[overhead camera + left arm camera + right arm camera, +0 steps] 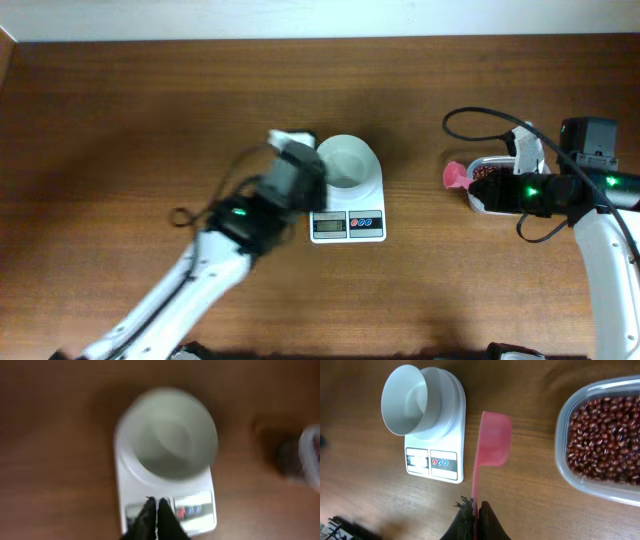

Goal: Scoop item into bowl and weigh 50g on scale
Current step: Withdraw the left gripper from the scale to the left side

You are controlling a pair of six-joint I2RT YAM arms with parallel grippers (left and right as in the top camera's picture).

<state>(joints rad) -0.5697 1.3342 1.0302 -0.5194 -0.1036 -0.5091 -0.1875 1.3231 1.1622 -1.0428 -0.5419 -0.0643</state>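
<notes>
Your right gripper point(476, 506) is pinched shut on the thin handle of the pink scoop point(495, 442). The cup end points left and is empty, parked over the table between the scale point(432, 462) and the clear tub point(600, 491). All the beans point(605, 435) are in that tub. The bowl point(410, 400) sits on the scale with nothing in it. Your left gripper point(156, 502) has its jaws closed on nothing, tips right over the scale's display and buttons. My guess: closed tips make a decent poker for zeroing it before the first scoop.
</notes>
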